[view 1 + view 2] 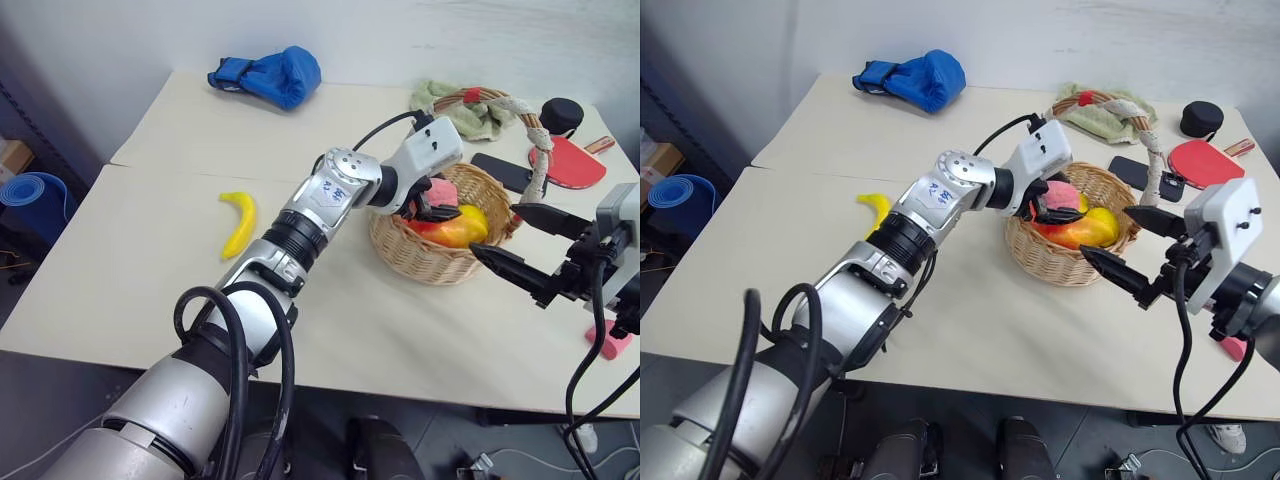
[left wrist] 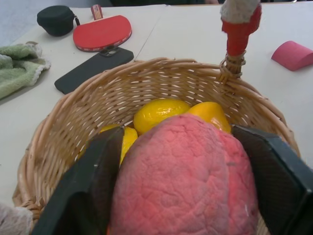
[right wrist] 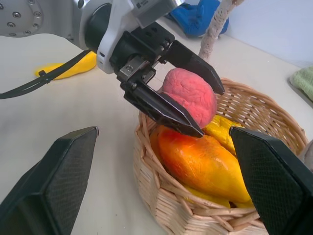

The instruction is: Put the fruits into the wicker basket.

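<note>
hovering left tool wide, peach between fingers | right tool open, empty | basket handle between

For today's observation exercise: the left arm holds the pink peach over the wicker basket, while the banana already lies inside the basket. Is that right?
Not quite. The banana still lies on the table, left of the wicker basket, as the left eye view shows. The pink peach is indeed between the left gripper's jaws over the basket.

Woven wicker basket; rough matt pink peach; glossy mango.
</note>
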Available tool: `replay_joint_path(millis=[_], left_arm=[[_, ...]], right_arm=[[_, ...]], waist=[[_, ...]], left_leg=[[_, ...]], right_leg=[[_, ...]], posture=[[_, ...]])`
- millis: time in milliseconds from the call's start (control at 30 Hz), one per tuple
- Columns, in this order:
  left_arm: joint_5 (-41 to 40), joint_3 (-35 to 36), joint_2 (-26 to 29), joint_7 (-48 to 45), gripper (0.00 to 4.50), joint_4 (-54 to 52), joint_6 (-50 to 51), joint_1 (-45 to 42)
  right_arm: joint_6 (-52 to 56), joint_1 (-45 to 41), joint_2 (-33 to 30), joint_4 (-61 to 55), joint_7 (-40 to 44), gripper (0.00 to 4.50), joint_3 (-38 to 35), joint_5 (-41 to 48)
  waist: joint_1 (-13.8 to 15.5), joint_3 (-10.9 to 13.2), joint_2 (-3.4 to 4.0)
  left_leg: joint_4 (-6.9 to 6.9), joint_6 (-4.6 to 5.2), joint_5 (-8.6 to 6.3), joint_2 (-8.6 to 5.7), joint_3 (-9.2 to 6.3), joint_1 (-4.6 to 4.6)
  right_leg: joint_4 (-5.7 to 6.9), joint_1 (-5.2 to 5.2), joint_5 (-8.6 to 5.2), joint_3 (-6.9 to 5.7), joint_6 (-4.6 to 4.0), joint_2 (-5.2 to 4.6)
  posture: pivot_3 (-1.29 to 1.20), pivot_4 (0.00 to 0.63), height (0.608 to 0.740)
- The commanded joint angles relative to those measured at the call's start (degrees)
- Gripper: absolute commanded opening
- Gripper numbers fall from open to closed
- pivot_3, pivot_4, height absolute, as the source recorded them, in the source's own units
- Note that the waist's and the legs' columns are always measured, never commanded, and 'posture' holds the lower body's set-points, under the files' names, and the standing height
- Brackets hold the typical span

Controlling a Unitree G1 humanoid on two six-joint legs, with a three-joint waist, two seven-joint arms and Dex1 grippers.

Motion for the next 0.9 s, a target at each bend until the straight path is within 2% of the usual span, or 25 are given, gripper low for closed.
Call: replay_joint_path(millis=[33, 100, 167, 300, 367, 467, 533, 600, 733, 900], left_arm=[[-3.38, 5.23, 2.69, -3.17, 4.47, -6.46, -1.15, -0.22], [-5.44, 7.66, 5.96, -4.44, 4.47, -13.14, 3.5, 2.53], [-7.14, 9.22, 13.46, -6.67, 4.47, -26.72, 12.7, 8.9], [-9.05, 13.61, 33.96, -9.02, 4.47, -53.74, 34.03, 25.31], [-7.89, 17.13, 43.18, -7.02, 4.47, -61.27, 42.67, 32.86], [-8.76, 21.93, 51.04, -4.65, 4.47, -66.18, 50.09, 40.2], [-8.48, 24.07, 53.16, -2.51, 4.47, -66.29, 52.37, 43.27], [-8.61, 24.39, 52.51, -0.51, 4.47, -66.12, 52.45, 44.98], [-9.9, 22.4, 44.08, 3.6, 4.47, -62.57, 50.54, 41.82], [-6.52, 17.06, 39.14, 7.96, 4.47, -52.11, 45.61, 37.49]], right_arm=[[-0.51, -0.35, 0.15, -1.71, -0.7, 4.5, -0.82, 0.33], [-0.55, -0.5, 0.2, -1.74, -0.57, 4.5, -0.28, 0.5], [-0.69, -1.32, 0.26, -1.73, -0.37, 4.5, 1.31, 0.58], [-1.11, -3.86, -0.38, -2.13, 2.29, 4.5, 5.57, 1.62], [-1.09, -5.48, -0.9, -2.57, 4.2, 4.5, 7.18, 2.84], [-0.96, -7.71, -1.06, -1.98, 5.25, 4.5, 8.78, 3.34], [-1.05, -9.42, -0.83, -1.0, 5.77, 4.5, 10.33, 2.92], [-1.24, -10.9, -0.34, 0.2, 6.32, 4.5, 11.89, 2.13], [-1.87, -12.92, 0.29, 2.02, 7.14, 4.5, 14.72, 0.36], [-2.13, -13.8, 0.44, 2.6, 7.89, 4.5, 15.53, -0.4]], waist=[[-0.07, 0.0, 0.01], [-0.42, 0.0, 0.02], [-1.12, -0.04, 0.09], [-1.84, -0.05, 0.16], [-3.08, -0.05, 0.19], [-2.75, -0.03, 0.16], [-1.85, -0.03, 0.15], [-0.93, -0.03, 0.14], [0.45, -0.04, 0.14], [0.0, -0.04, 0.12]], left_leg=[[0.0, 0.0, 0.0, 0.0, 0.0, 0.0], [0.0, -0.01, 0.01, 0.02, 0.0, 0.0], [-0.01, -0.04, 0.02, 0.05, -0.03, 0.04], [-0.11, -0.28, 0.12, 0.11, -0.24, 0.21], [-0.18, -0.35, 0.1, 0.14, -0.33, 0.19], [-0.25, -0.41, 0.1, 0.16, -0.44, 0.19], [-0.08, -0.37, 0.09, 0.12, -0.63, 0.13], [-0.01, -0.29, 0.04, 0.0, -0.81, 0.1], [0.0, -0.16, 0.02, -0.32, -1.26, 0.1], [0.0, -0.15, 0.03, -0.3, -1.37, 0.06]], right_leg=[[0.02, -0.01, 0.0, 0.0, 0.0, 0.0], [0.06, -0.01, 0.0, 0.0, 0.0, -0.01], [0.15, -0.01, 0.0, 0.01, 0.0, -0.02], [0.46, -0.01, 0.0, -0.05, 0.0, 0.03], [0.46, -0.01, 0.0, -0.03, 0.0, 0.05], [0.44, -0.05, 0.0, -0.1, -0.01, 0.07], [0.36, 0.08, 0.0, -0.14, 0.0, 0.05], [0.22, 0.25, 0.0, -0.1, 0.0, -0.02], [-0.06, 0.64, 0.0, -0.02, 0.0, -0.17], [-0.11, 0.72, 0.05, -0.11, 0.1, -0.07]], posture=[[0.0, 0.15, 0.74], [0.0, 0.15, 0.74], [0.0, 0.15, 0.74], [0.0, 0.15, 0.74], [0.0, 0.15, 0.74], [0.0, 0.15, 0.74], [0.0, 0.15, 0.74], [0.0, 0.15, 0.74], [0.0, 0.15, 0.74], [0.0, 0.15, 0.74]])
